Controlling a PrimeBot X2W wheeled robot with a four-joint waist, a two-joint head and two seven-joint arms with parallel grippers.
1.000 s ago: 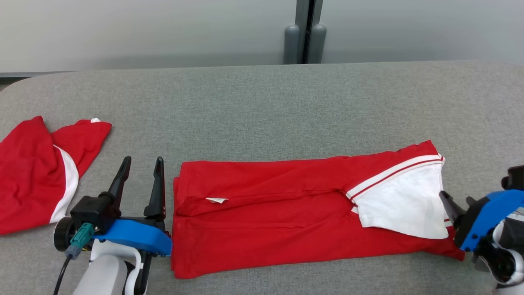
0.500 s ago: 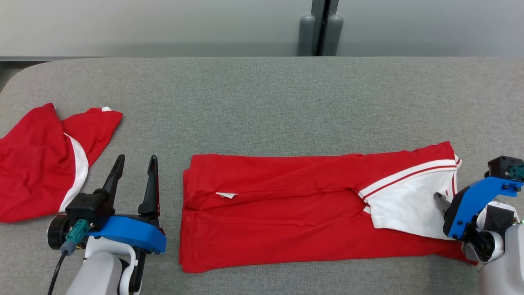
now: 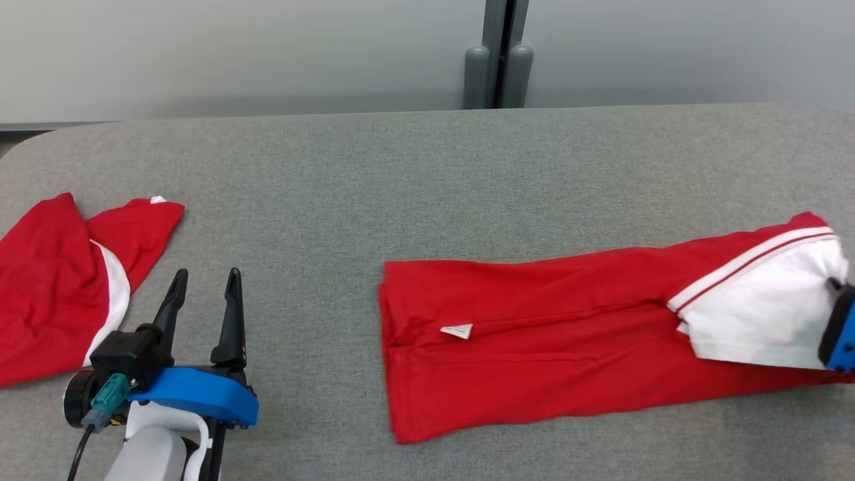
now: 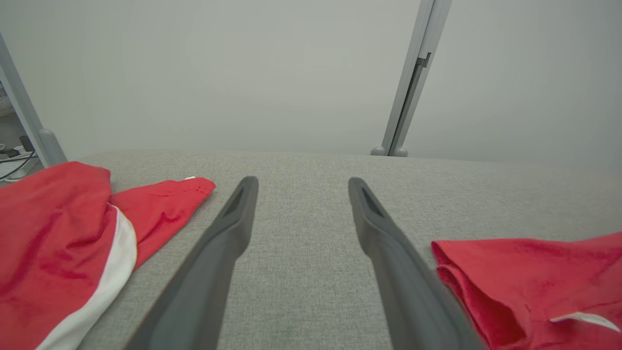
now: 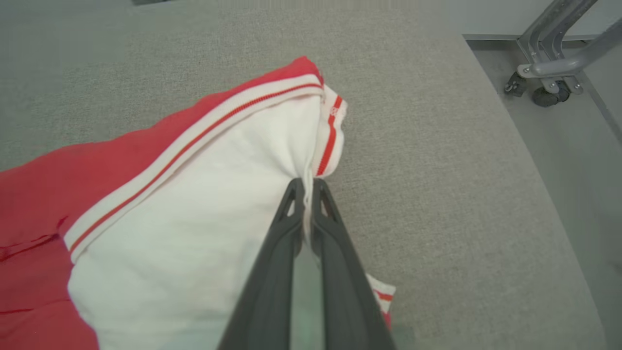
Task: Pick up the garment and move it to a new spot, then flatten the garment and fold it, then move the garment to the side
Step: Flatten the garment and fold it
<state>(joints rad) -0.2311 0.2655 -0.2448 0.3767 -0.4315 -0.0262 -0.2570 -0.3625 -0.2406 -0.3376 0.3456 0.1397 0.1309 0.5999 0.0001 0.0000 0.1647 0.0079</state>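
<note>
On the table (image 3: pixel 401 174) my right gripper (image 5: pixel 306 187) pinches the folded red jersey (image 3: pixel 534 354): fold looks unfinished, jersey being dragged right; left gripper (image 3: pixel 207 275) spread, empty.

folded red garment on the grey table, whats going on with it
The right gripper is shut on the white end of the folded red and white garment, which lies flat on the grey padded table. The left gripper hangs open over bare table, holding nothing. A second, crumpled red garment lies at the far left.
</note>
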